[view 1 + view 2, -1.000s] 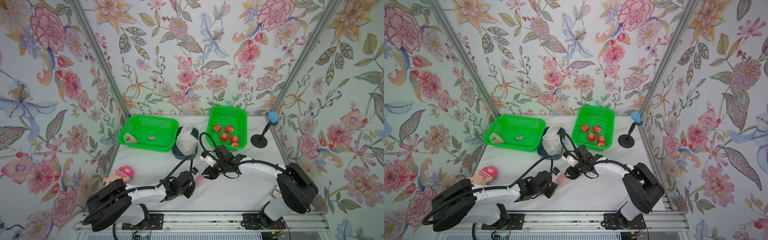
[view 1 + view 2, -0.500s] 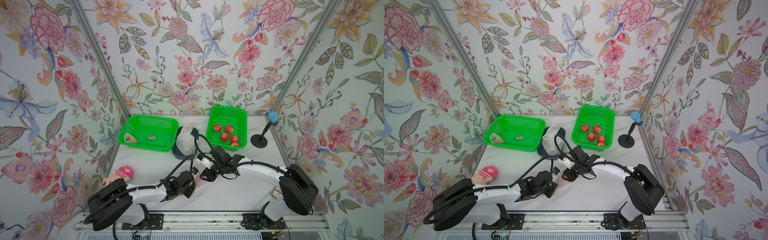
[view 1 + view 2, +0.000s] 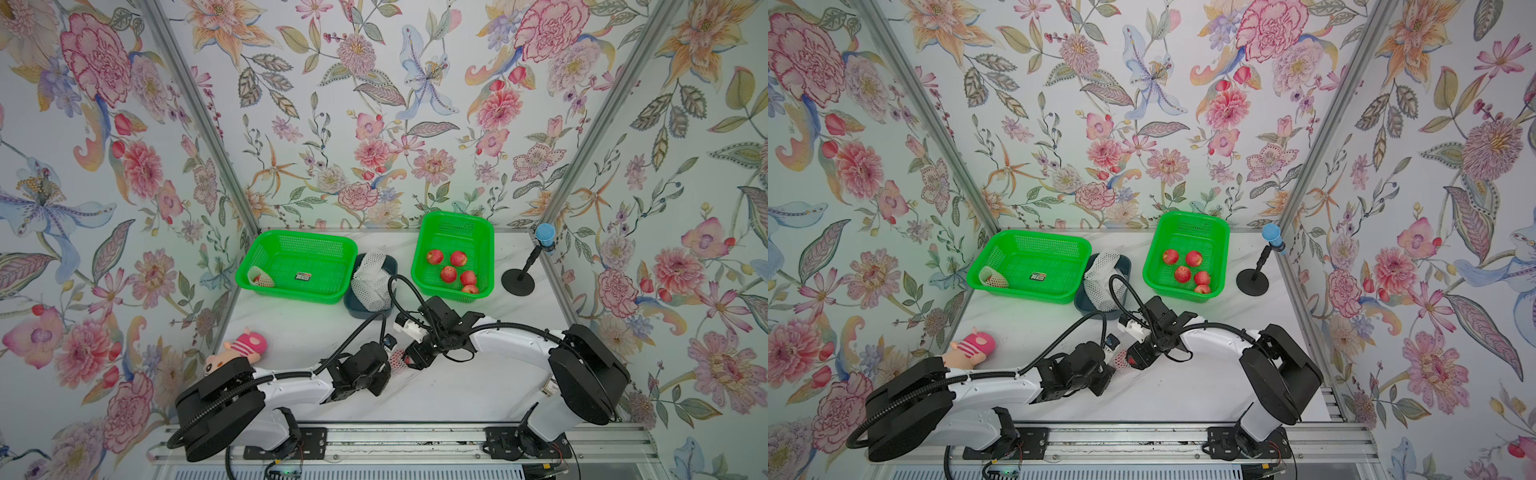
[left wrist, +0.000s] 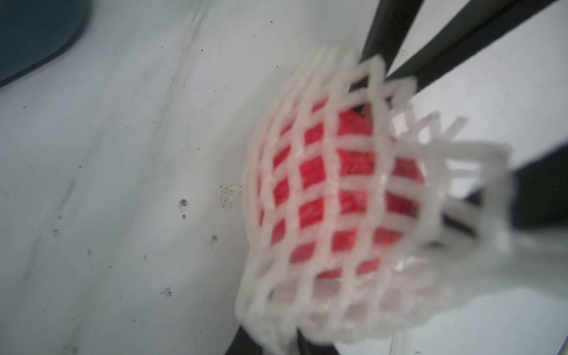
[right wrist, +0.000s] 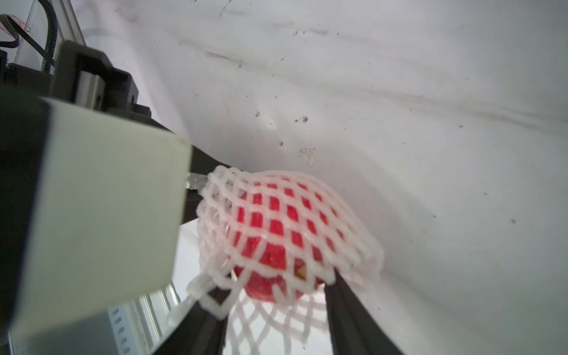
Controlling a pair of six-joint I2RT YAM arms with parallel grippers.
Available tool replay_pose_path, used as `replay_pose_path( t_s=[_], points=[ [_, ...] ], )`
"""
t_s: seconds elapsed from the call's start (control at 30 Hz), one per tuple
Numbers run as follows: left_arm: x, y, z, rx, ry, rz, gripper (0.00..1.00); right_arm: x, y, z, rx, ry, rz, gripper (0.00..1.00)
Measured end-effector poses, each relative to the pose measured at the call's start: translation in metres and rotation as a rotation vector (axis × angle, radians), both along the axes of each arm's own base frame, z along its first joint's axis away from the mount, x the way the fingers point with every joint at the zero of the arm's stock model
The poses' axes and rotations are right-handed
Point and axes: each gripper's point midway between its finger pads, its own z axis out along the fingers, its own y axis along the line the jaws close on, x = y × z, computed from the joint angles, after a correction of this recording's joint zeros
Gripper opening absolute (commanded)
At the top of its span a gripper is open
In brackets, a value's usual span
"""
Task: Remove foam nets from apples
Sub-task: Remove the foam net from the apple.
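One red apple (image 5: 270,246) lies on the table in a white foam net (image 5: 307,196), between the two grippers in both top views (image 3: 397,360) (image 3: 1121,358). My left gripper (image 4: 276,347) is shut on the net's closed end. My right gripper (image 5: 276,295) is at the net's other, open end. Its black fingers (image 5: 353,316) stand apart with the net's rim draped over them, and bare apple skin shows between them. Several bare apples (image 3: 449,273) lie in the right green basket (image 3: 486,249). Another netted apple (image 3: 259,277) sits in the left green basket (image 3: 299,293).
A dark blue bowl (image 3: 353,307) between the baskets holds a heap of empty nets (image 3: 370,278). A pink striped plush toy (image 3: 245,347) lies at the left. A black stand with a blue top (image 3: 517,282) is at the back right. Flowered walls enclose the table.
The right gripper's fingers have spread wider at the net's open end, after the arm shifted slightly toward my base. The left gripper has kept its hold and place.
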Motion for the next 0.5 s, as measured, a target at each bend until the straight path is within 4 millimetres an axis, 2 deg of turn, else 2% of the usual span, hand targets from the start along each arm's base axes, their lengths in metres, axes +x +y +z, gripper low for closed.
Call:
replay_pose_path(
  t_s=[0.1, 0.27, 0.33, 0.5],
  points=[
    [0.000, 0.000, -0.001, 0.001, 0.000, 0.000, 0.16, -0.001, 0.001, -0.003, -0.002, 0.005, 0.009, 0.71],
    [0.000, 0.000, -0.001, 0.001, 0.000, 0.000, 0.16, -0.003, 0.006, -0.015, -0.012, 0.015, 0.021, 0.74],
    [0.000, 0.000, -0.001, 0.001, 0.000, 0.000, 0.16, -0.003, 0.010, -0.018, -0.013, 0.015, 0.028, 0.72],
    [0.000, 0.000, -0.001, 0.001, -0.001, 0.001, 0.16, 0.003, 0.018, -0.020, -0.012, -0.011, 0.008, 0.53]
  ],
)
